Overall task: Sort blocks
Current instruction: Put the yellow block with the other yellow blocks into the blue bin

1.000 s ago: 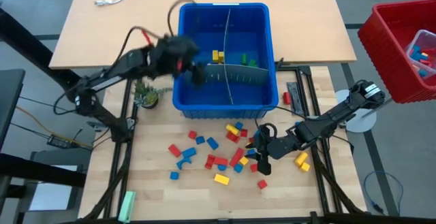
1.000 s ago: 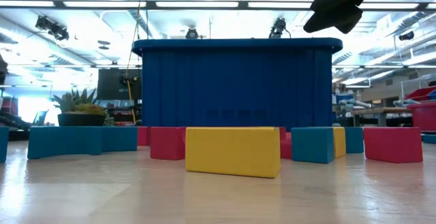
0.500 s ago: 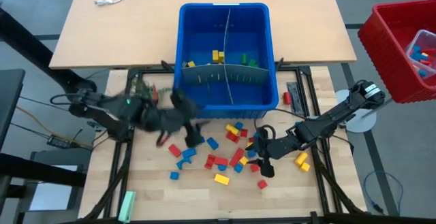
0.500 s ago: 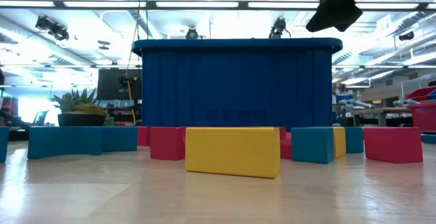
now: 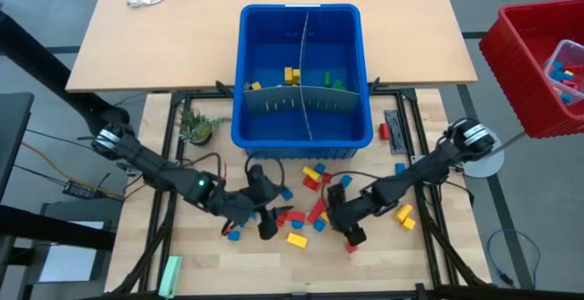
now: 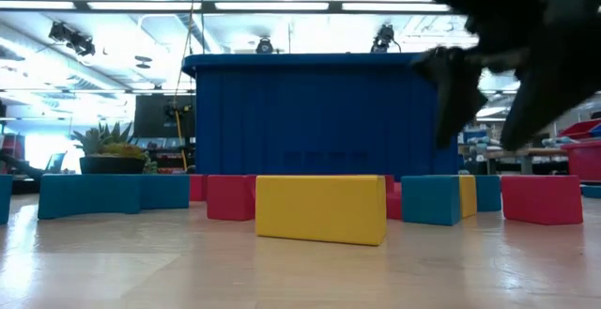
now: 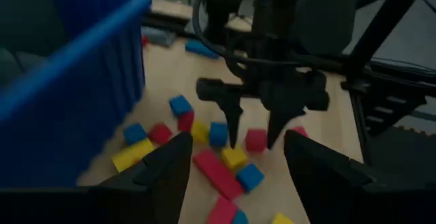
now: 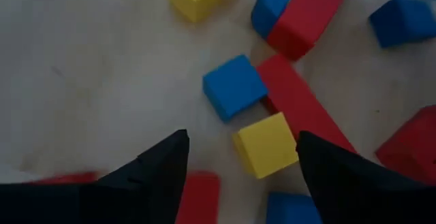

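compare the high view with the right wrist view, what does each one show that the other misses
Only the high view shows the blue bin with yellow and green blocks inside it, the potted plant, the red crate and the left tool well above the scattered blocks. Only the right wrist view shows, close up, a small blue block and a yellow block lying against a long red block. Both show the open right tool above loose blocks on the wooden table.

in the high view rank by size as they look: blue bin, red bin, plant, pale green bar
1. blue bin
2. red bin, cut off by the picture's edge, so its full size is unsure
3. plant
4. pale green bar, close to the plant in size
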Available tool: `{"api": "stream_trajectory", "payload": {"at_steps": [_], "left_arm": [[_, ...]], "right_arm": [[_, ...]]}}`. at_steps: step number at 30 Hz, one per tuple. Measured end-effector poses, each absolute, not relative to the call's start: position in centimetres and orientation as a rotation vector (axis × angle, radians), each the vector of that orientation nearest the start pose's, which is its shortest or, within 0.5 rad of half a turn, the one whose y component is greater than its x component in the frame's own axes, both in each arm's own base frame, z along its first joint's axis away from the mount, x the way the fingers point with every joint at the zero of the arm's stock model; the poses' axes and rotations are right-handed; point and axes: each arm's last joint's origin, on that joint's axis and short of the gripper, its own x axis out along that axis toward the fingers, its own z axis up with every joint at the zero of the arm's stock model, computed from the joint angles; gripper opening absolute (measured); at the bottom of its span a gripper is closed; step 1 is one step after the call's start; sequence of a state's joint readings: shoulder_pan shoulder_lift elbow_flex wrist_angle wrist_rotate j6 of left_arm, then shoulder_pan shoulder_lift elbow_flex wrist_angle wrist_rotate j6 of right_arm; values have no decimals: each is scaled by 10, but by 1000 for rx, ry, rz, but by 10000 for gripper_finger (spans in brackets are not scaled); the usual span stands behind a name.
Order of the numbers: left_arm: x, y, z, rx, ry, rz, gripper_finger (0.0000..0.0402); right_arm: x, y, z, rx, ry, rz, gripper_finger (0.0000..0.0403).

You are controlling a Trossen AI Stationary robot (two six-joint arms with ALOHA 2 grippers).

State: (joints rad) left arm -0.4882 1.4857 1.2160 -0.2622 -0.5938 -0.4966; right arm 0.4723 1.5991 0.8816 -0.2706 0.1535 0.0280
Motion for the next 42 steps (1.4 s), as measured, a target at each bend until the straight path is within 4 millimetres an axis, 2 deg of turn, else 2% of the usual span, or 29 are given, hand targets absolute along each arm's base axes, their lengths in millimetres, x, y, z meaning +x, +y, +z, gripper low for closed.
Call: {"api": "stream_trajectory", "payload": {"at_steps": [4,8,12,26,29,33,34,37,42], "left_arm": [[293,-145,290,-277,428,208,243],[289,-148,278,-306,442,210,243],[287,-149,274,-312,449,210,243],[288,-150,269,-276,461,223,243],[289,-150,268,-270,462,229,243],[288,-150,268,-270,458,231,243],[288,-150,268,-269,459,230,243],[287,-151,269,-267,460,228,243],[282,-148,275,-248,484,232,243]], "right_arm": [[281,129,154,-338,993,269,246],[288,125,145,-337,1000,244,236],[293,122,146,-343,967,245,228],[287,118,142,-320,1052,256,210],[287,118,142,-335,1051,266,186],[287,118,143,-349,1043,269,121],[287,118,144,-354,1040,260,116],[288,118,155,-357,1023,248,116],[299,112,216,-317,883,203,116]]}}
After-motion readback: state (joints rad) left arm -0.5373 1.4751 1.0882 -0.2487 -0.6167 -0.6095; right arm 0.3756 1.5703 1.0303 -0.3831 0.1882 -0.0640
